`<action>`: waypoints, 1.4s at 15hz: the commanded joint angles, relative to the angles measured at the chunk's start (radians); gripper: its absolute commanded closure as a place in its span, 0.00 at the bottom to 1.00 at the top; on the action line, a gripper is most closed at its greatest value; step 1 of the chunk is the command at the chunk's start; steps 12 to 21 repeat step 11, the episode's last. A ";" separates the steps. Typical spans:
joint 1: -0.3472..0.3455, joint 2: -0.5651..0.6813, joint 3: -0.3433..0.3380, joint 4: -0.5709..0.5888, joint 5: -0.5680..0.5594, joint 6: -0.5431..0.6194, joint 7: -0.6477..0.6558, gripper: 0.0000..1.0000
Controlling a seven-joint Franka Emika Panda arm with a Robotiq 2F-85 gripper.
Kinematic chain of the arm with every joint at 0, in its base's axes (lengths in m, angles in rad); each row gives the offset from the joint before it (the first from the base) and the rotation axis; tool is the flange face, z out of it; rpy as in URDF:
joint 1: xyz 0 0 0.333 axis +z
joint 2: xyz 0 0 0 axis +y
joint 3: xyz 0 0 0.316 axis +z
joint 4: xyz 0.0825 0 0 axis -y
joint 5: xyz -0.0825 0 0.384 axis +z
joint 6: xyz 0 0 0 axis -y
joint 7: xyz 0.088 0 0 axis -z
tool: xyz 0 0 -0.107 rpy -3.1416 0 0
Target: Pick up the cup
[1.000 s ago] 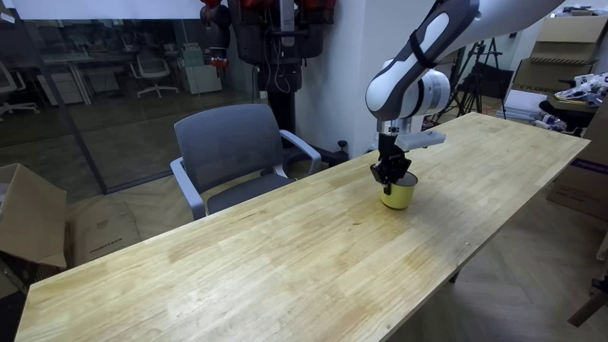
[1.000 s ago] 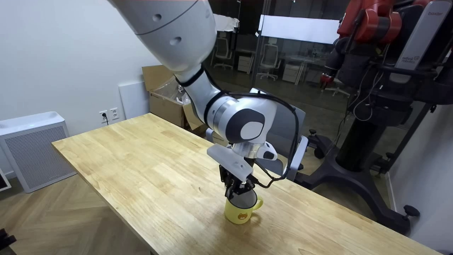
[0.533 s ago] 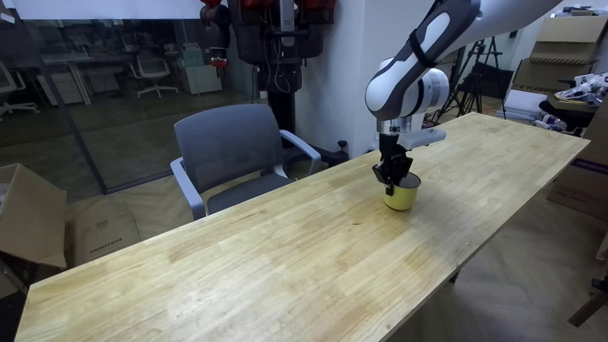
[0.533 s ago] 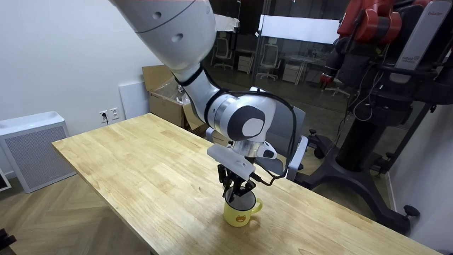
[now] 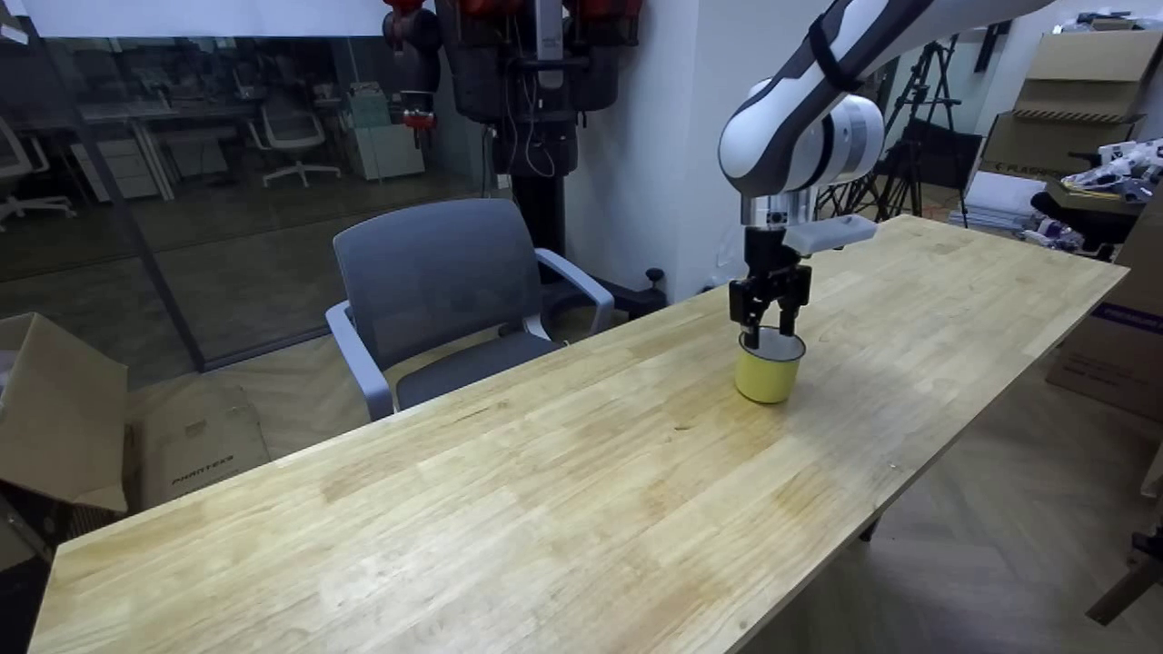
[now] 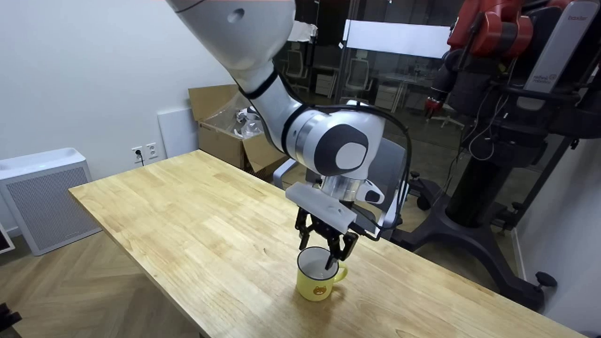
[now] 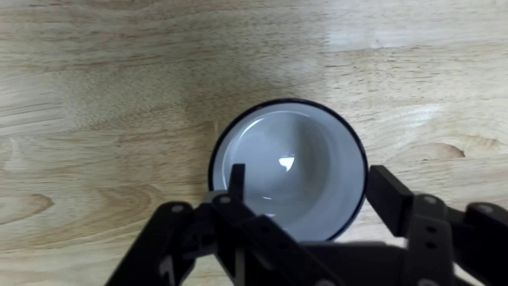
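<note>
In an exterior view, a box (image 5: pixel 68 413) sits at 9 o'clock from the cup (image 5: pixel 769 376), on the floor beside the desk (image 5: pixel 409 527). A chair (image 5: pixel 436 272) stands near 10, the desk edge blocking part of its seat, a second robot (image 5: pixel 541 100) at 11. At 12, the jaws of the arm (image 5: pixel 800 136) stand parted over the cup, one across its mouth; contact is unclear. A tripod (image 5: pixel 919 93) stands at 1, a carton (image 5: pixel 1104 366) at 3.

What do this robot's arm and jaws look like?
The arm is mostly white and rounded, with dark panels and black straps. A black cable loops outside it. Below a silver collar sit a pale grey bar and black, angular jaws.
</note>
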 commanded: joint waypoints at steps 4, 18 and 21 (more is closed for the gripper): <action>0.011 -0.060 0.003 -0.021 -0.013 -0.040 -0.017 0.00; 0.008 -0.043 0.008 0.003 -0.003 -0.037 -0.020 0.00; 0.008 -0.043 0.008 0.003 -0.003 -0.037 -0.020 0.00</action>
